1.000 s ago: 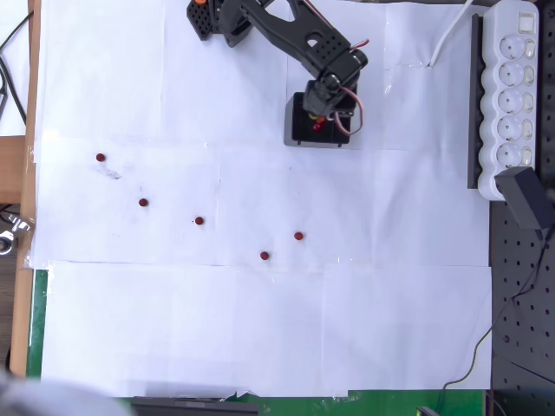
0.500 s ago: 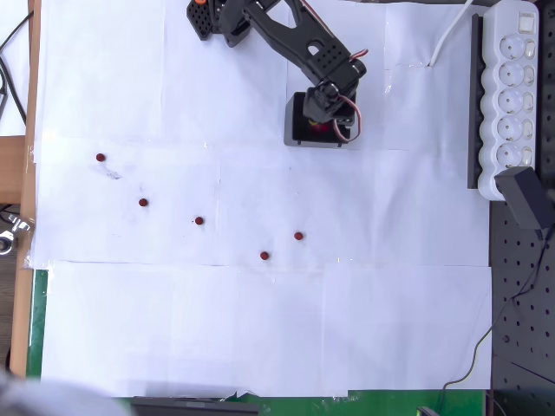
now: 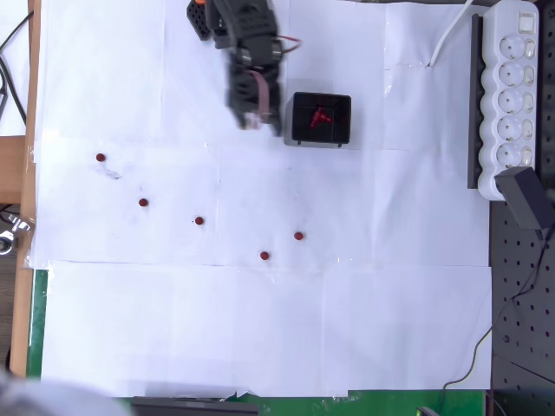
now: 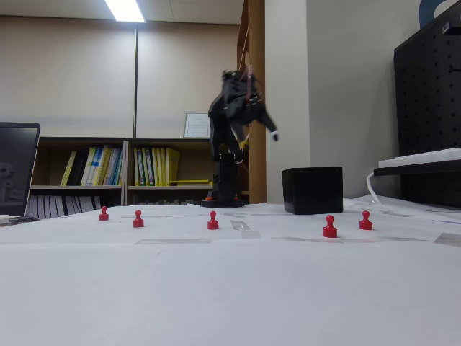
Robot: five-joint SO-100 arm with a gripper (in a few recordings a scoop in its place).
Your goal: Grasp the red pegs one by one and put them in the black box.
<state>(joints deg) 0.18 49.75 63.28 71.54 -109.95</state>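
Beside the box, arm: I see it blurred, with the gripper [image 3: 257,121] raised just left of the black box [image 3: 322,119] in the overhead view; opening, I cannot tell.
Box: black box holds red pegs [image 3: 320,115].
Loose pegs: five red pegs [image 3: 264,256] on white paper, below and left of the box.

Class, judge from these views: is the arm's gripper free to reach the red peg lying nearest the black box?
Probably yes. The gripper hangs raised beside the black box, and only bare white paper lies between it and that red peg.
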